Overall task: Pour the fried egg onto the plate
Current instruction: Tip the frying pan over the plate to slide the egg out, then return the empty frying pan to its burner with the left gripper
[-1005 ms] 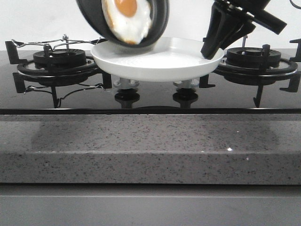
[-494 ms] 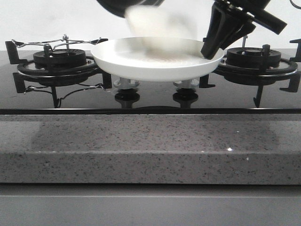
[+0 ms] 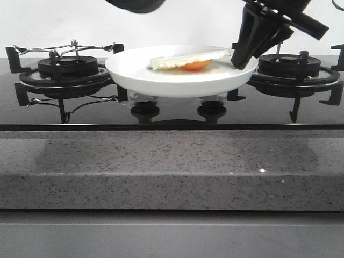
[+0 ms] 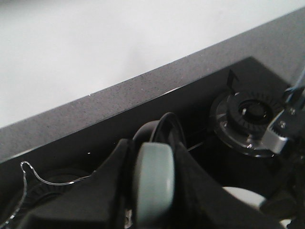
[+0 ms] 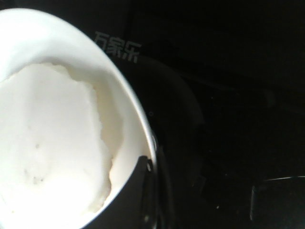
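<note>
Fried egg (image 3: pixel 188 60) now lies yolk-down on the plate (image 3: pixel 134 75) mid-stove, out of the pan (image 3: pixel 134 4), which has lifted away. Pour looks done. Right gripper (image 3: pixel 243 56) clamps the plate rim; left gripper (image 4: pixel 152 191) is clamped on the pan handle.

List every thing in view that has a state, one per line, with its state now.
fried egg: out of the pan, lying in the plate upside down, yolk underneath, one edge propped up.
plate: upright between the burners, held at its rim by the right gripper.
frying pan: lifted above the plate, mostly out of frame, handle in the left gripper.
burners: no flame visible.
</note>
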### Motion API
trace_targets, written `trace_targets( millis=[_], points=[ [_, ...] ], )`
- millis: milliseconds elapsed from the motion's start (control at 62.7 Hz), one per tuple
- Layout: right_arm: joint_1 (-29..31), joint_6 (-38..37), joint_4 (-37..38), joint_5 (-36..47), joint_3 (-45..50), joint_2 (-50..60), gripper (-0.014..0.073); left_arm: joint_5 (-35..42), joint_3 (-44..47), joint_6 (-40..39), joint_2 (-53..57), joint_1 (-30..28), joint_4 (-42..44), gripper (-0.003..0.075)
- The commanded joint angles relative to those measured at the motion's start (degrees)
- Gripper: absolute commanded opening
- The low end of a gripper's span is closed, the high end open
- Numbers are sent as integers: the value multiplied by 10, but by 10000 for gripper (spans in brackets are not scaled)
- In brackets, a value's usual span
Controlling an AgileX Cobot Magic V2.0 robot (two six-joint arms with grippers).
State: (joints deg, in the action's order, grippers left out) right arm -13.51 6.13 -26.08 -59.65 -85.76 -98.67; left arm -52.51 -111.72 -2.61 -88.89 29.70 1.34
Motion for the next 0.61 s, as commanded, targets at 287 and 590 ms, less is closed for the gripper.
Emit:
trace_targets(
  millis=[287, 590],
  points=[
    [3, 4, -25, 16, -15, 31, -117, 35, 68, 184, 4, -341, -577, -20],
    [3, 4, -25, 16, -15, 31, -117, -48, 140, 270, -93, -464, -849, -20]
  ],
)
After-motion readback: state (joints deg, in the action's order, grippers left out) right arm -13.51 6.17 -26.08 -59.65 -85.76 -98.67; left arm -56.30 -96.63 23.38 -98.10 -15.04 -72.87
